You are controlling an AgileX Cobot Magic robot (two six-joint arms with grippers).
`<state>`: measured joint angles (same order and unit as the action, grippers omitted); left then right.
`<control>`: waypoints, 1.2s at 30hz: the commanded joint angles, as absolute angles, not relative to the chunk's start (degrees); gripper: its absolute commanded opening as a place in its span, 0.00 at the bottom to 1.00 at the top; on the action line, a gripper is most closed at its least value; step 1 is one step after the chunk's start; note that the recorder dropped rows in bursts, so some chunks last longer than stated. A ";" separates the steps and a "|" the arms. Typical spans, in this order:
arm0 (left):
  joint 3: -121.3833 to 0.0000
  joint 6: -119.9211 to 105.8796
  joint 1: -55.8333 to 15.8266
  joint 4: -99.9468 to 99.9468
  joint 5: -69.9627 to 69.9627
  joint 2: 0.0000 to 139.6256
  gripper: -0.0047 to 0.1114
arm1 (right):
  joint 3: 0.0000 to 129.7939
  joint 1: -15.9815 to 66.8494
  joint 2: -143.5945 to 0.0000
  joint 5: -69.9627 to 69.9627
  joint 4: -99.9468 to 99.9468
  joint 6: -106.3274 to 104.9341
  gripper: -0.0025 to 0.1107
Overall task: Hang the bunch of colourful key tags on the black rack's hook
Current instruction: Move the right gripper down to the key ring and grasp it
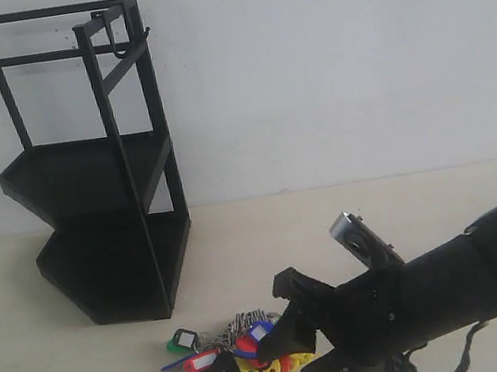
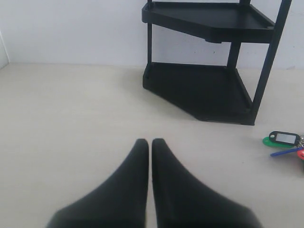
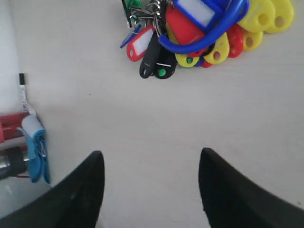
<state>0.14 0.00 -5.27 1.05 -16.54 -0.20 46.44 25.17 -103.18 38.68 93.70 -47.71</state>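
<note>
The colourful key tag bunch lies on the table in front of the black rack. High on the rack's top bar hangs the hook, with nothing on it. My right gripper hovers just right of the bunch. In the right wrist view it is open and empty. The bunch, with its blue loop on top, lies ahead of the fingertips, apart from them. My left gripper is shut on nothing, high over bare table. The rack and a green tag lie ahead of it.
A white wall stands behind the rack. At the table's edge beside my right gripper are red and blue fittings with a small marker. The right arm's dark sleeve stretches across the front right of the table.
</note>
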 commanded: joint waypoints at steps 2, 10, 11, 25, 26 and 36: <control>0.00 0.00 -5.15 1.01 -16.34 0.00 0.08 | 49.38 25.34 -107.80 41.02 99.06 -47.44 0.43; 0.00 0.00 -5.15 1.01 -16.34 0.00 0.08 | 51.04 25.34 -110.46 39.31 99.43 -47.21 0.41; 0.00 0.00 -5.15 1.01 -16.34 0.00 0.08 | 51.04 25.34 -110.89 39.01 99.45 -47.21 0.41; 0.00 0.00 -5.15 1.01 -16.34 0.00 0.08 | 55.40 25.34 -116.19 38.10 99.95 -48.25 0.41; 0.00 0.00 -5.15 1.01 -16.34 0.00 0.08 | 55.67 25.34 -116.64 38.10 99.95 -48.11 0.41; 0.00 0.00 -5.15 1.01 -16.34 0.00 0.08 | 59.24 25.34 -118.31 33.54 99.95 -46.04 0.40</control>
<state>0.14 0.00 -5.27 1.05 -16.54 -0.20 58.50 25.21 -117.66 33.64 99.74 -46.23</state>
